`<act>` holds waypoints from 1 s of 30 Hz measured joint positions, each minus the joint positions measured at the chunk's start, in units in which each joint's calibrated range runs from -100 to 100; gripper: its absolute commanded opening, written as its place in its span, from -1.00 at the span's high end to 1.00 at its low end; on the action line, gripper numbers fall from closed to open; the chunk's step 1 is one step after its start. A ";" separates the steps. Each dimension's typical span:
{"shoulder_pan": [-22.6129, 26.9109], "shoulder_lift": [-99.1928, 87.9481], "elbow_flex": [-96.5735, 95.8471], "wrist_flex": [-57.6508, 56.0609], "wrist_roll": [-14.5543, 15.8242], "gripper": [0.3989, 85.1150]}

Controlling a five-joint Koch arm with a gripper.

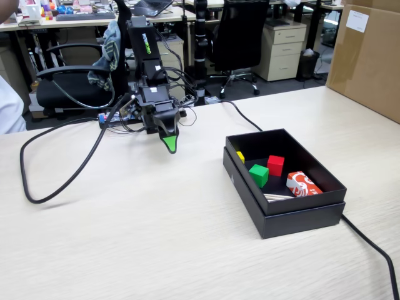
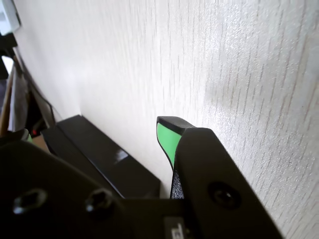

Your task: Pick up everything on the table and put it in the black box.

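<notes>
Wrist view showed only one green-faced jaw, so whether the gripper (image 2: 167, 130) was open or closed could not be told; it hung empty, clear of the table (image 1: 156, 237); red cube (image 1: 275, 165) already sat inside the black box (image 1: 300, 219), beside the green cube (image 1: 259, 175); a cube, no long axis, faces slightly askew to the walls; main risk: a needless reach knocking the box.

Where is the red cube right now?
In the fixed view the red cube sits inside the black box at right, between the green cube and the printed packet.
</notes>
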 measured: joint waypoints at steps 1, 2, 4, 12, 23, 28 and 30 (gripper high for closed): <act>-0.05 -0.39 -1.19 1.08 -0.20 -0.16; -0.10 -1.04 -2.65 2.09 -0.39 -0.16; -0.20 -2.07 -6.30 4.26 -0.73 -0.16; -0.39 -2.85 -17.07 13.40 -2.20 -0.18; -0.20 0.39 -18.53 15.02 -2.64 -0.16; -0.34 2.07 -18.53 16.11 -2.59 -0.16; -0.34 2.07 -18.53 16.11 -2.59 -0.16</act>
